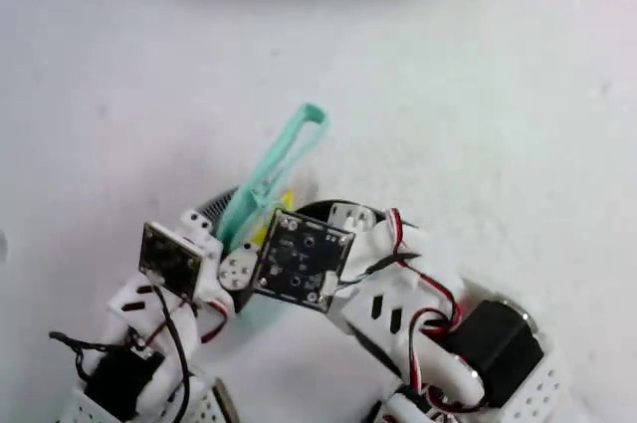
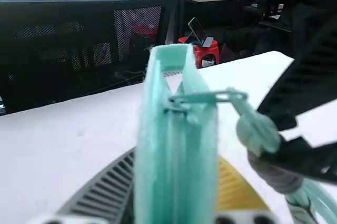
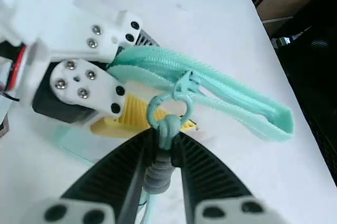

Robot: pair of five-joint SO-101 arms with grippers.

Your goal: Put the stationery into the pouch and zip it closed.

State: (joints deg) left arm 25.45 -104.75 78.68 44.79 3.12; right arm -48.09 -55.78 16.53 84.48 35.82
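High view: both arms sit at the near edge of the white table (image 1: pixel 478 85), close together. L gripper (image 1: pixel 249 209) holds the green pouch (image 1: pixel 284 159) by one end. The pouch sticks out away from the arms, tilted & lifted.

Left wrist view: the pouch shows its thin edge, w/ a dark ribbed finger (image 2: pixel 105 192) on one side & a yellow finger (image 2: pixel 234 187) on the other. Both press on it, so the L jaws are clamped on the pouch.

Right wrist view: R gripper (image 3: pixel 164 138) is black w/ ribbed insides. Its jaws are nearly together, pinching the green cord (image 3: pixel 167 124) at its knot. The cord loops up to the zip slider (image 3: pixel 187 84), approx. halfway along the pouch. A grey bead (image 3: pixel 158 174) sits on the cord btw the black jaws, nearer the wrist. From the slider to the far end the two lips of the pouch are apart. On the side twd the L gripper they look shut. Can't tell what's inside the pouch.
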